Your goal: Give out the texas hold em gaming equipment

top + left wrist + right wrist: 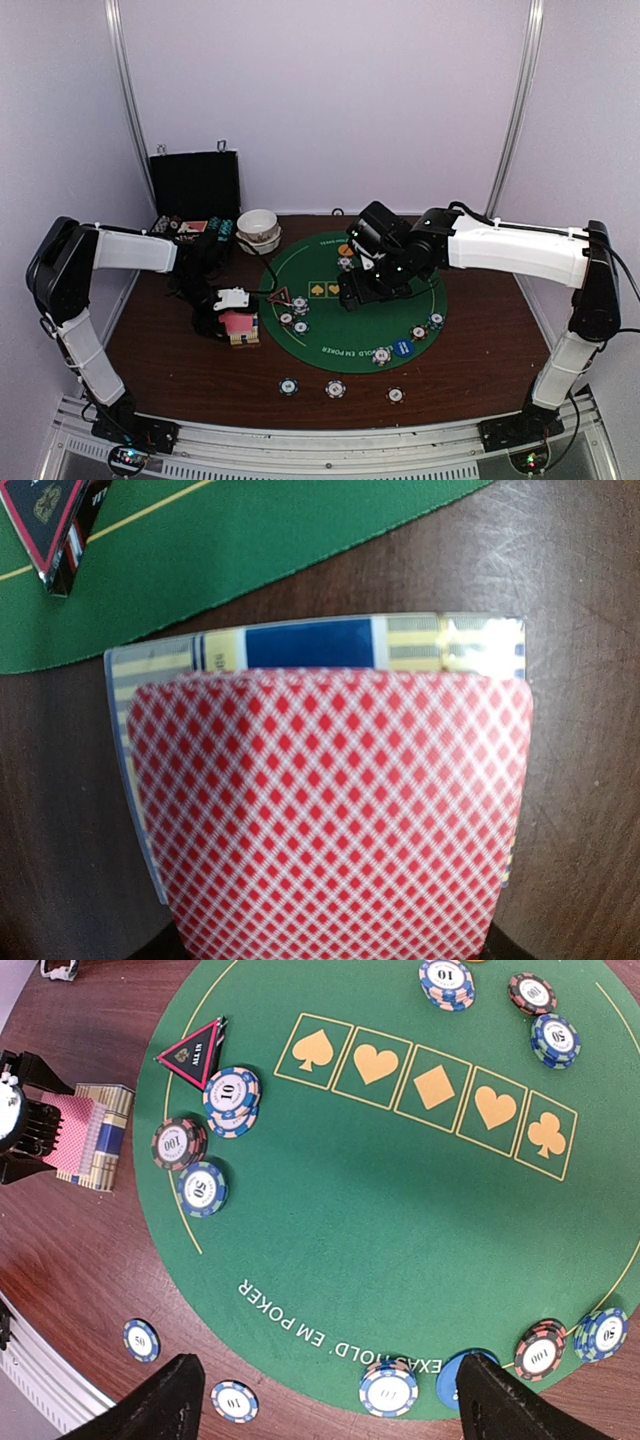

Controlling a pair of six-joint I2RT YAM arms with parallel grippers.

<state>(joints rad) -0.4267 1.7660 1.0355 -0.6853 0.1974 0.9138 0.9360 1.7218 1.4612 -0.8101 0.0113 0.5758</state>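
The left gripper point(228, 320) is clenched on a pink-backed playing card point(330, 810) over a gold-and-blue card box point(310, 645), just left of the round green felt mat point(400, 1230). The right gripper point(332, 1365) hangs above the mat with jaws released; small round striped poker chips point(232, 1090) lie along its rim.

A robotics lab test booth: plain pale walls point(330, 100) enclose a brown counter point(480, 350), with two robot arms point(520, 250) bolted to an aluminium rail point(330, 450) at 6 o'clock.

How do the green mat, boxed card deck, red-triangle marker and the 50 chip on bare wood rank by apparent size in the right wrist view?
1. green mat
2. boxed card deck, partly hidden
3. red-triangle marker
4. 50 chip
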